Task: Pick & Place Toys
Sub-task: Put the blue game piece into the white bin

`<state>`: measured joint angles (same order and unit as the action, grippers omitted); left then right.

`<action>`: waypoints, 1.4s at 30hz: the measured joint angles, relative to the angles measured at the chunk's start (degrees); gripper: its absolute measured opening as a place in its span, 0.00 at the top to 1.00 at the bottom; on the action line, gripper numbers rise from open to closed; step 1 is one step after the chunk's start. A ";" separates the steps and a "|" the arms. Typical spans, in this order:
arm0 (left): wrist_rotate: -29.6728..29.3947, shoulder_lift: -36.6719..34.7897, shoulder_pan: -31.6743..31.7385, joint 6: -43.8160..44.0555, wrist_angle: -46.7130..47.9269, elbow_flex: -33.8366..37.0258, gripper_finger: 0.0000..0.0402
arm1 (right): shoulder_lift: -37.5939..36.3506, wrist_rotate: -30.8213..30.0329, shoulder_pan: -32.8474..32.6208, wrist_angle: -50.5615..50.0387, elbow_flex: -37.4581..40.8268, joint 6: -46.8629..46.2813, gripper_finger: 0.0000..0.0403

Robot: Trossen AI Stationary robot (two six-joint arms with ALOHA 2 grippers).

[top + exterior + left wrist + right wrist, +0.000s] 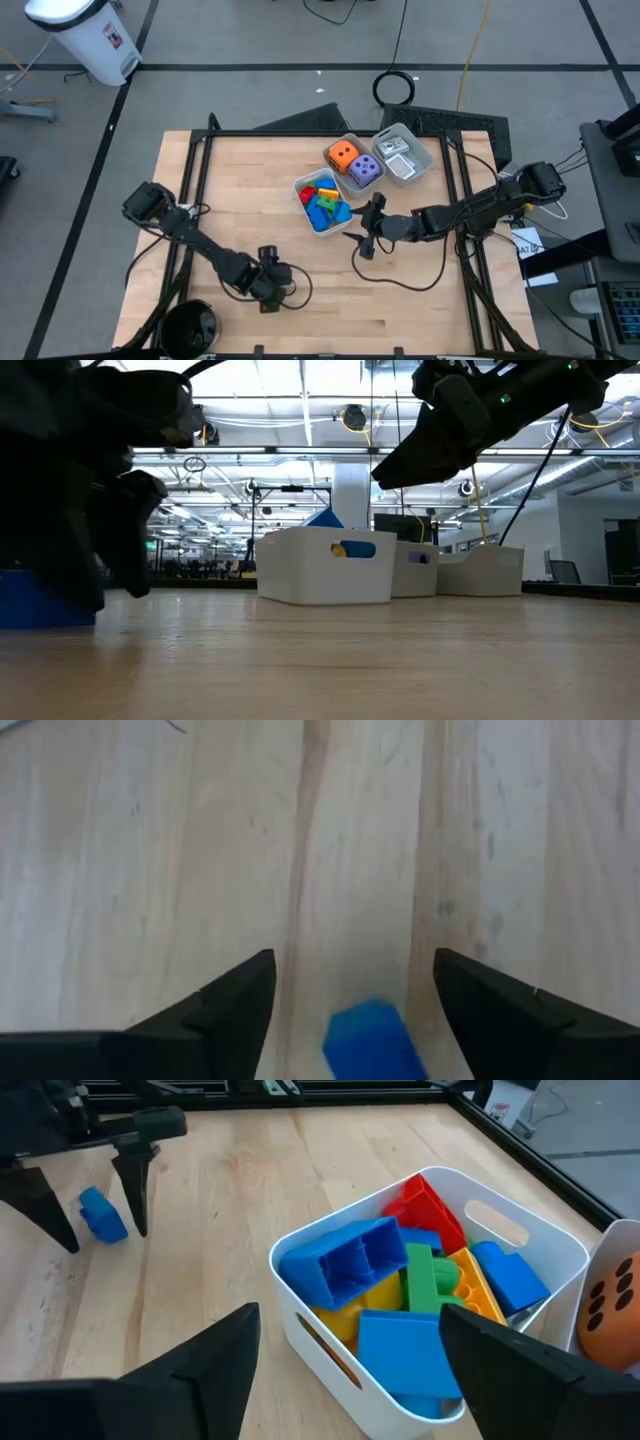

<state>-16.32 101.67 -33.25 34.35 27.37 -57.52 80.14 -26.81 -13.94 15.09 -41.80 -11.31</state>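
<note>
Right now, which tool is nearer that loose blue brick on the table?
Left. The left tool stands open right over the blue brick; the right tool hangs by the tray of bricks, farther off.

You have a pale wooden table [250, 200] with a dark metal frame [190, 180] along its edges. Near its far side three small trays sit touching in a row: a white tray [303, 205] nearest you, a second tray [352, 143] in the middle, and a grey tray [425, 155] farthest out. On the grey floor beyond you can see a white bin [85, 38] at the far left corner, a coiled black cable [395, 88], and a yellow cable [470, 50]. A black round tub [188, 328] sits at the near left edge.
</note>
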 joint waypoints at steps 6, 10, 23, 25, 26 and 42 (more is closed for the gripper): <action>3.61 -0.06 0.62 -2.90 0.65 -0.02 0.27 | 0.00 0.00 0.00 0.02 0.00 0.00 0.31; 7.41 -2.24 1.61 1.64 1.06 -0.04 0.27 | 0.00 -0.01 0.00 -0.45 0.00 0.01 0.31; 8.97 -2.86 0.67 19.64 9.02 -0.10 0.27 | 0.00 0.02 0.00 -0.37 0.00 -0.02 0.31; 8.96 -1.35 0.29 19.67 8.74 -0.07 0.27 | 0.00 0.02 0.00 -0.39 0.00 -0.02 0.31; 8.98 -0.77 0.17 19.67 8.67 -0.07 0.27 | 0.00 0.02 0.00 -0.48 0.00 -0.02 0.31; 10.09 0.57 4.42 11.07 1.33 -2.48 0.77 | 0.00 0.05 0.00 0.09 0.02 -0.01 0.31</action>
<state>-6.23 102.24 -28.83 45.42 28.69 -60.00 80.14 -26.75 -13.93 15.18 -41.78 -11.32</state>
